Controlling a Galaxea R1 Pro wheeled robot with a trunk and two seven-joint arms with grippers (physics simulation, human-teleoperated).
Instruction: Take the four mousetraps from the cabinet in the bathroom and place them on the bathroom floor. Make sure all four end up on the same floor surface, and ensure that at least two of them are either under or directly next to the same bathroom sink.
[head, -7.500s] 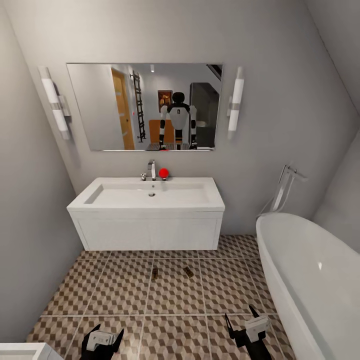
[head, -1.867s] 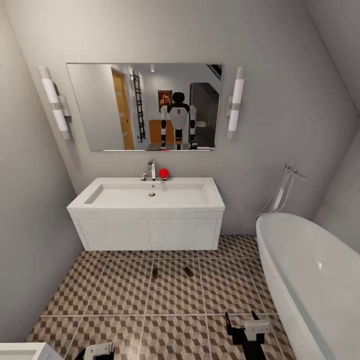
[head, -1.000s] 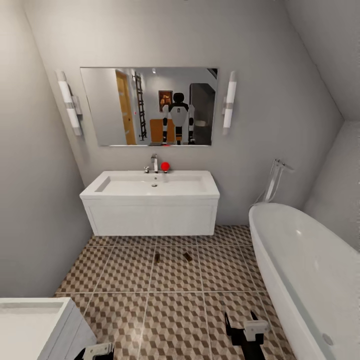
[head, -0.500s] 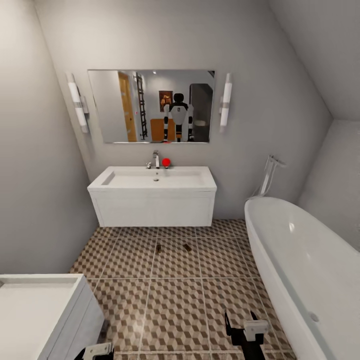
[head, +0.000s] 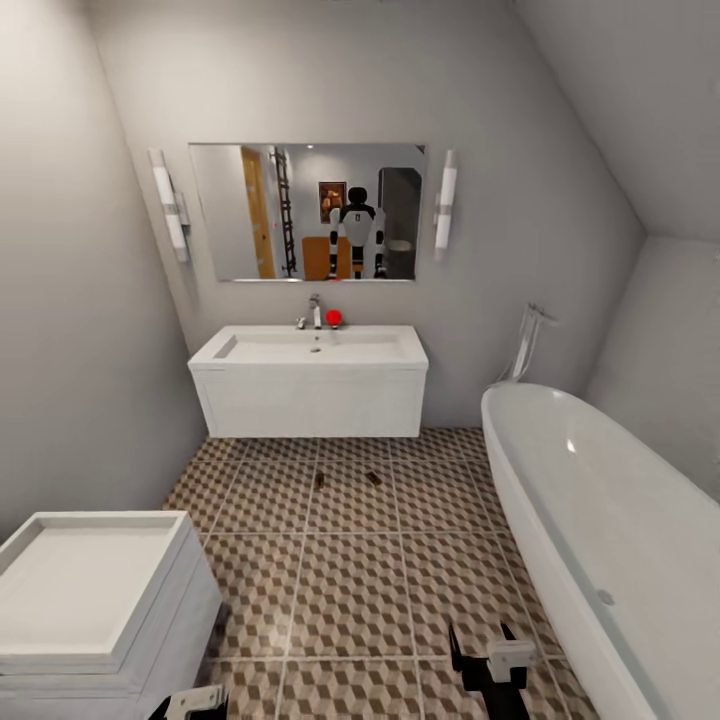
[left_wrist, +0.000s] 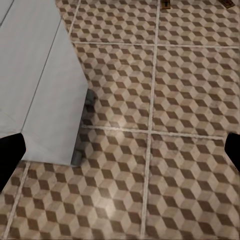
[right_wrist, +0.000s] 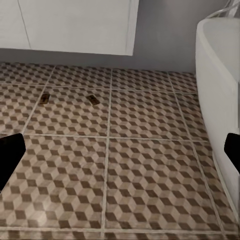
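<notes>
As the head view has widened over the past seconds, the sink sits farther off and a second white unit enters at lower left: the base has backed away. Two mousetraps, small flat brown boards, lie on the cube-patterned tile floor near the sink; both, judging by this, await fetching. Both the left pincer and the right pincer stand apart, empty. A glossy white tub curves alongside.

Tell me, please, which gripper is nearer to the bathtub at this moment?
The right. The right gripper hangs over the tiles just beside the bathtub wall, jaws open. The left gripper sits across the floor from it, near the white unit at the left.
</notes>
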